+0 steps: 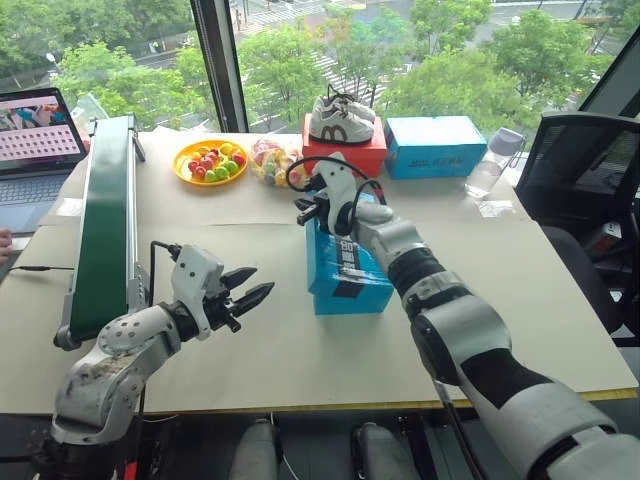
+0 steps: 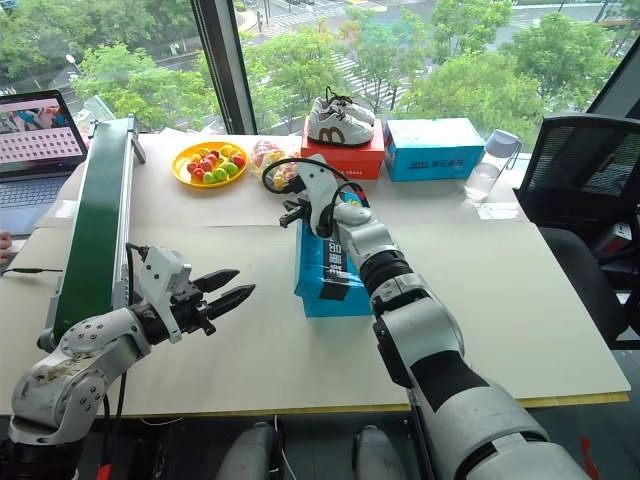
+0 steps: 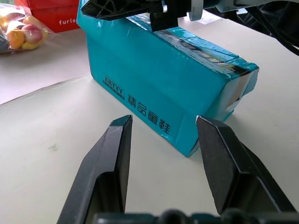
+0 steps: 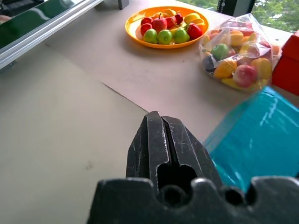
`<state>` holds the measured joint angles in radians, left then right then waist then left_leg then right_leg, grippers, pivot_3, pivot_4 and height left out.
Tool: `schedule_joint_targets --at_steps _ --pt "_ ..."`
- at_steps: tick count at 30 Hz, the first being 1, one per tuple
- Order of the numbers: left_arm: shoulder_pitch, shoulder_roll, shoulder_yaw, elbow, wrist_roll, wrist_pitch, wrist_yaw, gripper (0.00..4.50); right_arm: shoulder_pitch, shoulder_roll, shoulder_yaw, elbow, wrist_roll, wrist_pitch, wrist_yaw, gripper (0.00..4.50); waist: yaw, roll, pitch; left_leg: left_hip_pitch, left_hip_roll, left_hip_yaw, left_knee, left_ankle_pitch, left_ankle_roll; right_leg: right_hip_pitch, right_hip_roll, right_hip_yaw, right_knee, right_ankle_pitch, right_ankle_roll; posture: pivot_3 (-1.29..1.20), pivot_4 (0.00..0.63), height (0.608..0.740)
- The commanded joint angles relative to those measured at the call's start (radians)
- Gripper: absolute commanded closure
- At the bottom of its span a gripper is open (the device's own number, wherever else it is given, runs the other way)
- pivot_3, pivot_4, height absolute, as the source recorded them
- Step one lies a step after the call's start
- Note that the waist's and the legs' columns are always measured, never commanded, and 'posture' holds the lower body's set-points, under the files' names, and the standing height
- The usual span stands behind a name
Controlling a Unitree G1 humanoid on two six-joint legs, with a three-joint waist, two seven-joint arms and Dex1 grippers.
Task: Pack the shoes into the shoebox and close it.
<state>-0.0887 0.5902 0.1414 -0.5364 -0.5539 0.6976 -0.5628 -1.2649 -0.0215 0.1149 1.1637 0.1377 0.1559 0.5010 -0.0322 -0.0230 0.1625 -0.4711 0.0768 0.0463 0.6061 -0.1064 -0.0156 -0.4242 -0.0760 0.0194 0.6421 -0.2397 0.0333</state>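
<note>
Shoebox (image 1: 348, 268) sits mid-table with its lid down flat; no red shoes visible on the table, so packing looks done, judging they are inside. What seems left: pressing the lid home at the far end and withdrawing.

Right gripper (image 1: 306, 210) has its fingers pressed together, holding nothing, poised at the box's far top edge; whether it touches the lid cannot be told. Left gripper (image 1: 250, 288) hovers at 9 o'clock of the box, fingers parted, empty, pointing at the box's long side, a gap between them.

Room: bare table (image 1: 300, 350) at 6 and 3 o'clock of the box, wide. At 12 o'clock, tighter: bag of fruit (image 1: 270, 160) and red box (image 1: 345, 155) with white sneakers (image 1: 342, 118) near. Fruit plate (image 1: 210, 160) at 11 o'clock. Green conveyor (image 1: 105, 235) runs along 9 o'clock, beyond the left gripper. Second blue box (image 1: 435, 147) and bottle (image 1: 493, 162) at 1 o'clock, apart. Table's near edge well clear of the box.
</note>
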Motion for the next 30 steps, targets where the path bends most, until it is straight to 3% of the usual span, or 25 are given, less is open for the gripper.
schedule_joint_targets --at_steps 1,18,30 --pt "0.002 0.001 0.029 -0.052 -0.021 0.003 0.017 2.17 -0.004 0.008 -0.029 0.069 -0.027 -0.008 -0.005 4.48 0.001 0.000 0.000 0.000 0.000 0.000 0.000 0.000 0.000 0.000 0.000 0.000 0.000 0.000 0.000 0.00 0.150 0.739" --pt "0.029 0.000 0.034 -0.101 -0.055 0.036 0.055 2.17 0.060 0.022 -0.071 0.151 -0.119 -0.026 -0.044 4.48 0.018 0.000 0.000 0.001 0.000 0.000 0.000 -0.001 -0.002 0.001 0.000 -0.001 0.000 0.000 0.000 0.00 0.150 0.739" --pt "0.021 0.006 0.028 -0.118 -0.083 0.067 0.069 2.17 0.106 0.002 -0.106 0.164 -0.168 -0.046 -0.046 4.48 0.022 -0.006 -0.008 0.012 0.000 0.000 0.000 -0.005 -0.008 0.007 -0.001 -0.002 -0.001 -0.003 -0.003 0.00 0.150 0.739"
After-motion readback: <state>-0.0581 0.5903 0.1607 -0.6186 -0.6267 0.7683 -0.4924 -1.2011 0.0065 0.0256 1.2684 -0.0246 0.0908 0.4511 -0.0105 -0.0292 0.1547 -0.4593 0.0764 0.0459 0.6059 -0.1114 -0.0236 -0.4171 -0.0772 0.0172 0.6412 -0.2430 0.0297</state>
